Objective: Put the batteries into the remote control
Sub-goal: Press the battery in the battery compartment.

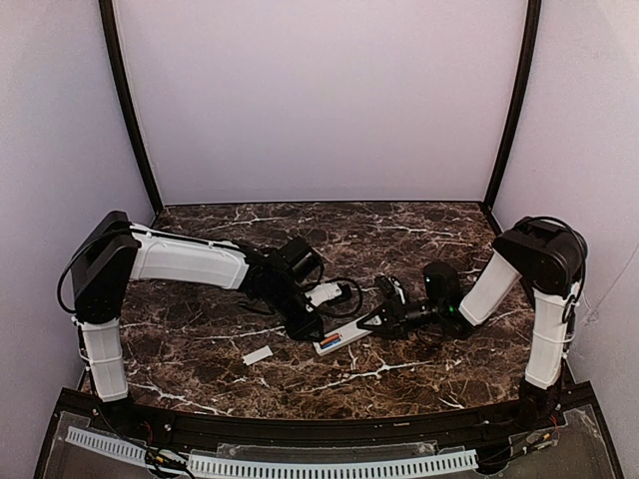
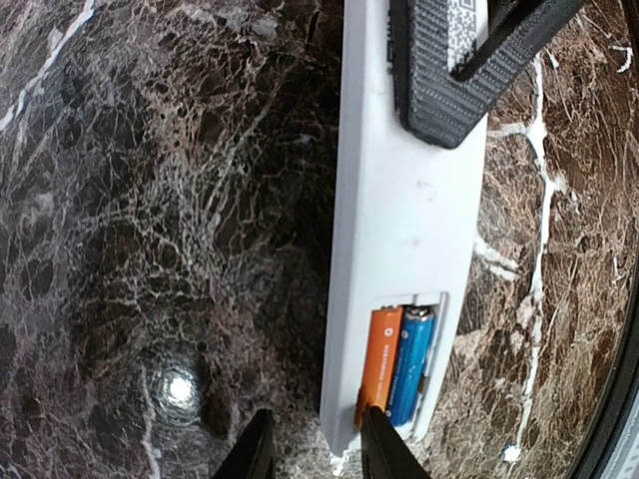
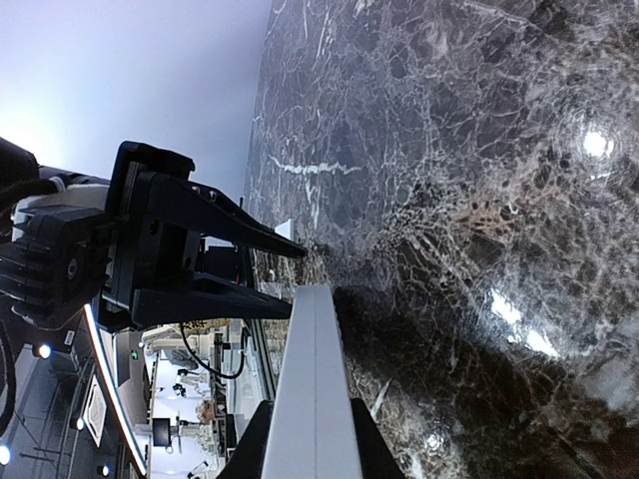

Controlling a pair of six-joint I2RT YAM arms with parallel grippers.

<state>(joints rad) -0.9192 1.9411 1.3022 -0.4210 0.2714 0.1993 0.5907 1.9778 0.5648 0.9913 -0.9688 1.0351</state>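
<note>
The remote control (image 1: 344, 339) is held back-up, its gripped end raised off the marble table. Its battery compartment is open in the left wrist view, on the white remote (image 2: 409, 220). The orange battery (image 2: 380, 359) and the blue battery (image 2: 411, 364) lie side by side in it. My left gripper (image 2: 318, 454) is open at the compartment end, and one fingertip (image 2: 384, 449) touches the orange battery's near end. My right gripper (image 3: 308, 444) is shut on the remote's (image 3: 315, 379) back and front faces at the other end. It shows in the left wrist view (image 2: 449, 70) too.
A small white cover piece (image 1: 258, 354) lies on the table left of the remote, near the front. It also shows in the right wrist view (image 3: 285, 230). Both arms meet at the table's middle. A black cable (image 1: 344, 292) loops behind the left gripper.
</note>
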